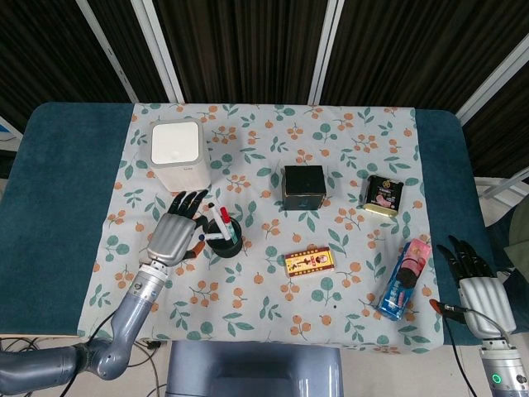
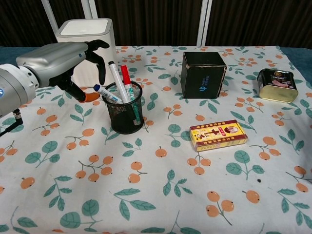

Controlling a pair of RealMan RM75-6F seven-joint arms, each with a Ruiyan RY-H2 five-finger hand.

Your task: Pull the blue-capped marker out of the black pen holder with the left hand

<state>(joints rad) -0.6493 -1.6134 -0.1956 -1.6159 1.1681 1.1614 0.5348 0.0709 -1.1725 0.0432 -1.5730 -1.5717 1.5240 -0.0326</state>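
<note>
1. My left hand (image 2: 58, 61) hovers just left of the black pen holder (image 2: 125, 114), fingers spread and curved, holding nothing; its dark fingertips (image 2: 101, 73) hang above the blue cap and its thumb lies below, neither plainly touching.
2. The blue-capped marker (image 2: 106, 93) stands in the holder, leaning over the left rim. Its long axis tilts low, cap end pointing up and left toward my hand, the lower part hidden inside the mesh.
3. A black-capped marker (image 2: 116, 78) and a red-capped marker (image 2: 126, 78) rise steeper in the same holder.
4. The holder sits on the flowered cloth (image 2: 161, 195) of the desk, near the white box (image 2: 90, 41).
5. The chest view shows the marker's lean and the gap under my fingers. From the head view the blue cap (image 1: 201, 237) is only a speck beside my hand.
6. Only the head view shows my right hand (image 1: 479, 285), fingers spread and empty, at the desk's near right corner, beside a blue and pink package.
</note>
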